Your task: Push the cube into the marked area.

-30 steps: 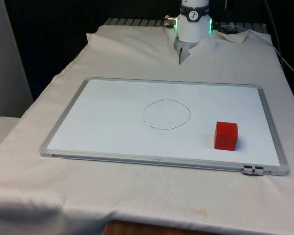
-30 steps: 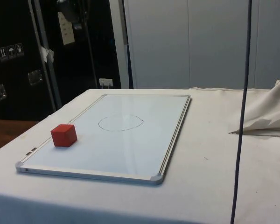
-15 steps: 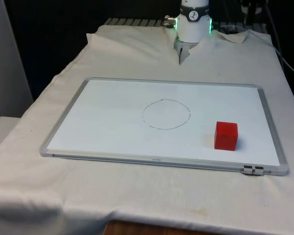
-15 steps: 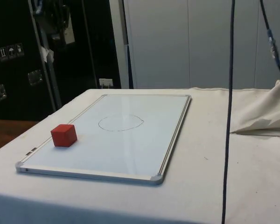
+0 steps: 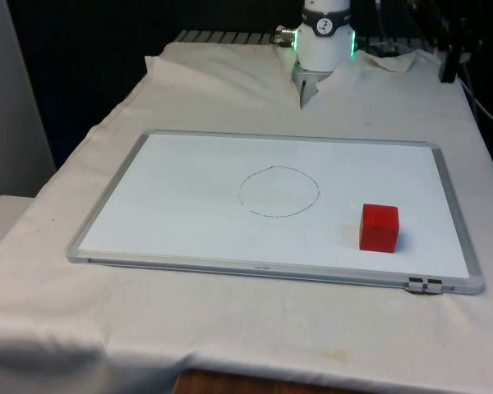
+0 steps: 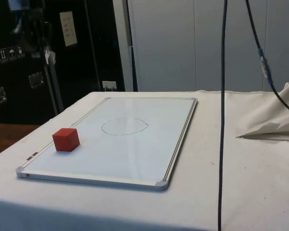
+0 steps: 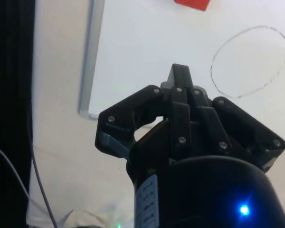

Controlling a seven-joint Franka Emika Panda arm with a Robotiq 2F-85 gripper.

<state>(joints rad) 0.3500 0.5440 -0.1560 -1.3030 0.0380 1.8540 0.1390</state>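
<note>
Red cube [image 5: 380, 226]: near whiteboard [image 5: 189, 197] front-right corner, outside drawn circle [image 5: 278, 191]. Gripper [image 7: 179, 78]: fingers pressed together, aloft, no contact. Step: approach. Next: descend behind cube, shove circleward.

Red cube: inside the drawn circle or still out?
Out. The red cube sits on the white whiteboard apart from the pencilled circle, toward the front view's right near the board's near edge; bare board shows between them.
</note>
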